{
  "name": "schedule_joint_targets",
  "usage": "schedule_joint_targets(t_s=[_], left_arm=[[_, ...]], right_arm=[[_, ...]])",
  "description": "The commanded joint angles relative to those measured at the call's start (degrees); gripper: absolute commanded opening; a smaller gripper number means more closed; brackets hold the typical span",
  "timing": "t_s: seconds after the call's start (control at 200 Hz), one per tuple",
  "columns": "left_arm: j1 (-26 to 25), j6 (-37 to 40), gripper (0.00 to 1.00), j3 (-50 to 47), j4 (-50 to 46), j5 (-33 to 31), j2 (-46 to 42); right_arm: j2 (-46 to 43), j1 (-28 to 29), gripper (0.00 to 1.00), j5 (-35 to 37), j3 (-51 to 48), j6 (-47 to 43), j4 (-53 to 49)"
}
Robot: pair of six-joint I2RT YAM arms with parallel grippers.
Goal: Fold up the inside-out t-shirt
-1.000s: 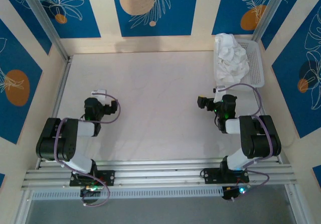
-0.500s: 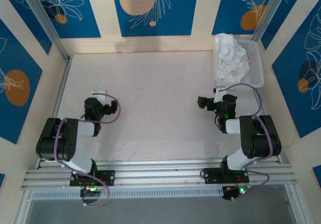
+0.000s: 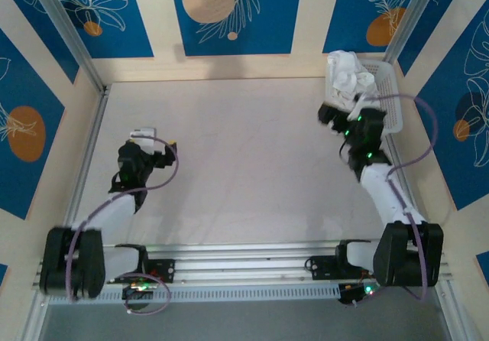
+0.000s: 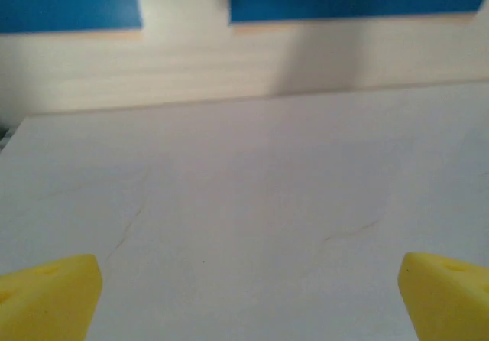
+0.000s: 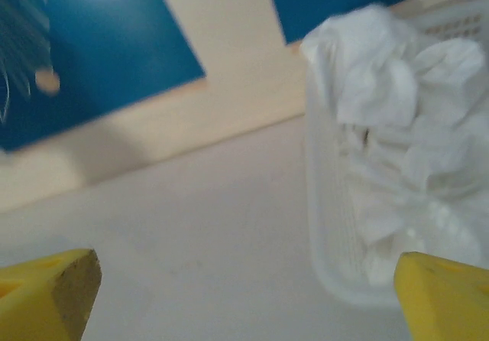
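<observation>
The inside-out t-shirt (image 3: 345, 77) lies crumpled as a white heap in the white mesh basket (image 3: 391, 104) at the table's far right corner. In the right wrist view the t-shirt (image 5: 390, 89) bulges over the basket wall (image 5: 328, 226) on the right. My right gripper (image 3: 330, 115) hovers just in front of the basket's near left side, open, and its yellow fingertips (image 5: 46, 291) stand wide apart over bare table and the basket's edge. My left gripper (image 3: 153, 138) is open over the left part of the table, with nothing between its yellow fingertips (image 4: 46, 295).
The white table top (image 3: 237, 157) is walled by blue-and-cream panels (image 3: 229, 12) at the back and on both sides. An aluminium rail (image 3: 244, 261) runs along the near edge by the arm bases.
Both arms have stretched out from their folded pose. The right gripper has moved forward and right, up to the basket. The left gripper has shifted slightly forward.
</observation>
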Motion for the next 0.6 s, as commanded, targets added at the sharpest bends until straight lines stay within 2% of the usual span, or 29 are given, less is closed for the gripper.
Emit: schedule_joint_targets(t_s=[0.0,0.15,0.26,0.38,0.42,0.48,0.56,0.595], left_arm=[[-5.8,-5.1,0.99,6.6,-15.3,3.4,-4.1],[-12.0,-9.1,0.99,10.9,-24.5,4.8,-7.6],[-13.1,-11.7,0.99,10.4,-27.1,6.9,-9.4],[-13.5,-11.3,0.99,10.0,-30.9,5.8,-10.4],[-13.6,-11.0,0.99,9.6,-31.2,5.4,-10.7],[-13.7,-10.8,0.99,9.5,-31.8,4.7,-10.9],[-13.8,-10.5,0.99,10.1,-33.2,4.2,-11.0],[-13.8,-10.4,0.99,10.3,-33.6,3.8,-11.0]], right_arm=[[11.5,-2.2,0.98,0.6,9.3,8.1,-18.4],[28.6,-5.5,0.99,1.2,25.7,12.8,-23.0],[42.2,-6.5,1.0,2.5,42.0,14.4,-33.2],[55.8,-6.4,0.98,-0.7,58.6,11.8,-39.8],[60.0,-6.5,0.92,-2.0,64.6,11.2,-43.0],[65.4,-6.5,0.78,-2.4,73.1,10.8,-48.0],[70.4,-6.6,0.45,-3.7,81.8,9.6,-52.0],[72.0,-6.7,0.23,-4.5,85.2,8.9,-53.5]])
